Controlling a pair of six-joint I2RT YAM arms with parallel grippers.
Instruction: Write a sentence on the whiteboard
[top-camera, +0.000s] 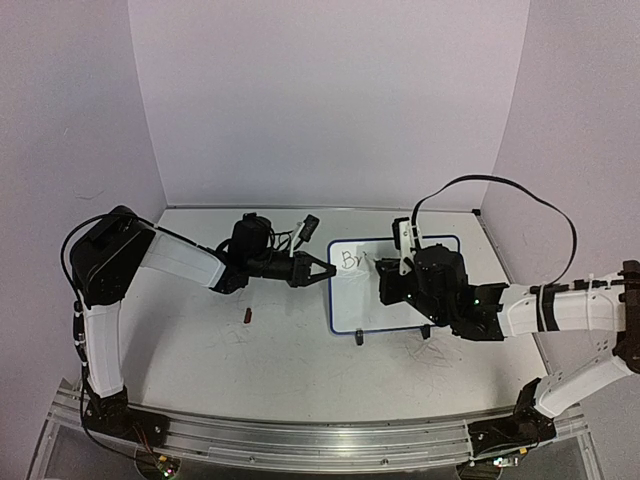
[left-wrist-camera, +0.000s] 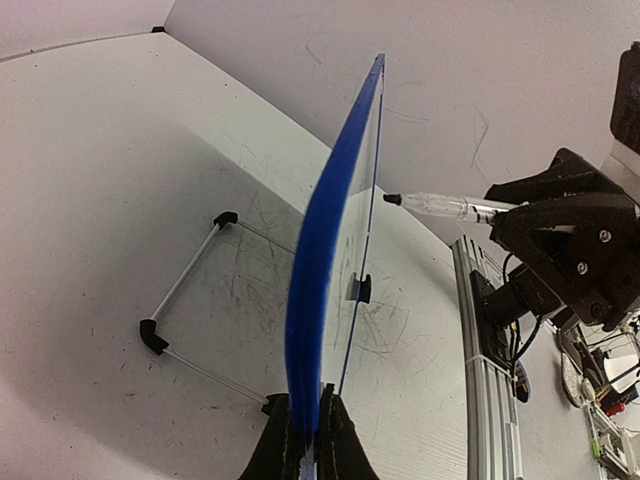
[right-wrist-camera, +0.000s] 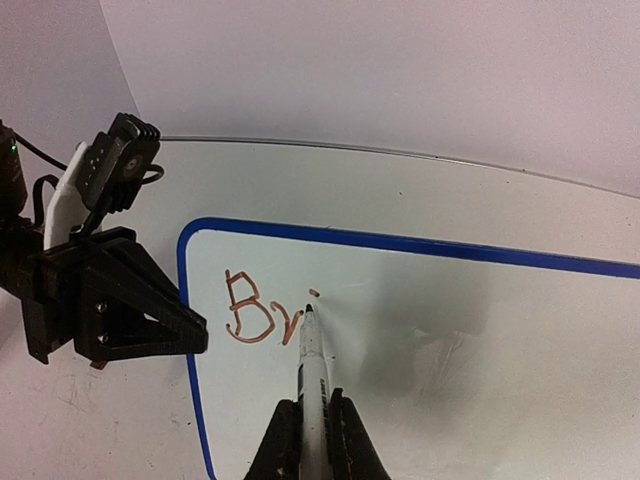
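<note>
My left claw (left-wrist-camera: 308, 428) clamped the blue edge of the whiteboard (right-wrist-camera: 450, 330); my right claw (right-wrist-camera: 312, 420) gripped a marker (right-wrist-camera: 311, 355), its tip at the letters (right-wrist-camera: 262, 315) "Bri".

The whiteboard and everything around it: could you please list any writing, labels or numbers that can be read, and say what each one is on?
"Bri": handwritten letters at the top left of the whiteboard, with the marker tip at the "i".
Marker barrel: any print is too small to read.
Table: only faint grey scribbles, no legible words.
Arms and camera mounts: no readable labels.
</note>
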